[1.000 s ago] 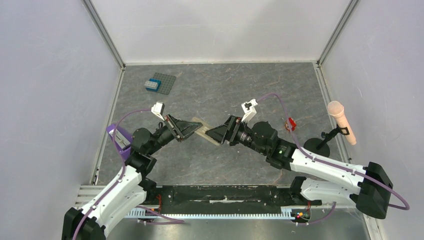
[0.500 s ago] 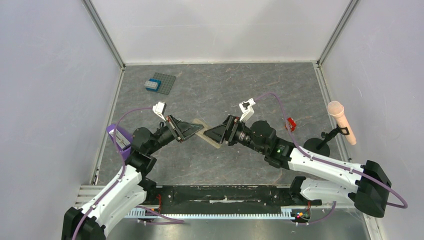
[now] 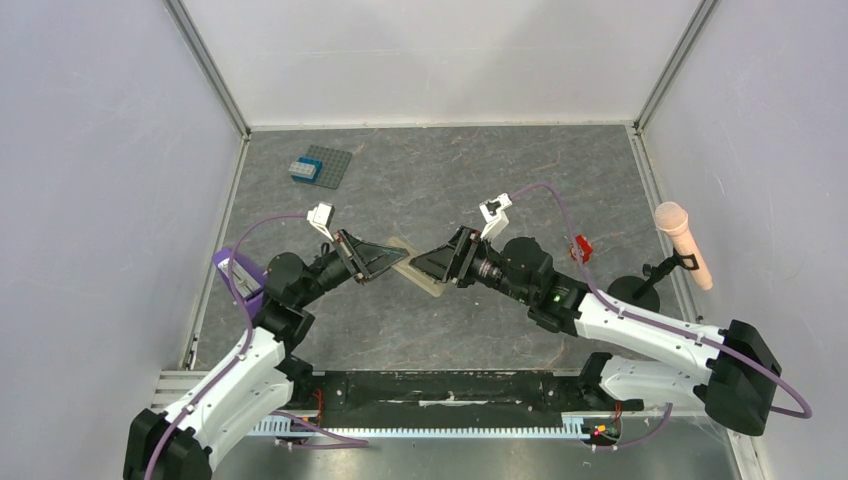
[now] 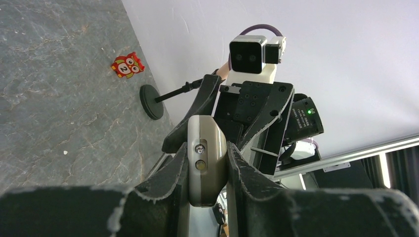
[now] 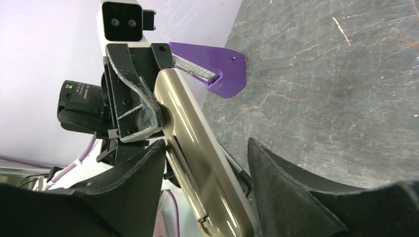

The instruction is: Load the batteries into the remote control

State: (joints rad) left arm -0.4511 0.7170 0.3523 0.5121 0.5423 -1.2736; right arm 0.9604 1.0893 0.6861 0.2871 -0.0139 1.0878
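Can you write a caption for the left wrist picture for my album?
The left gripper squeezes the end of the remote control while the right gripper faces it, owl toy behind.

Your remote control (image 5: 197, 143) reads tan/beige. Tabletop (image 3: 450, 170): dk grey w/ marble veins. Far-left of remote: blue brick (image 3: 303, 170) on grey studded plate (image 3: 332, 163). Right of remote: red-yellow owl toy (image 4: 127, 65), pink mic (image 3: 683, 243).
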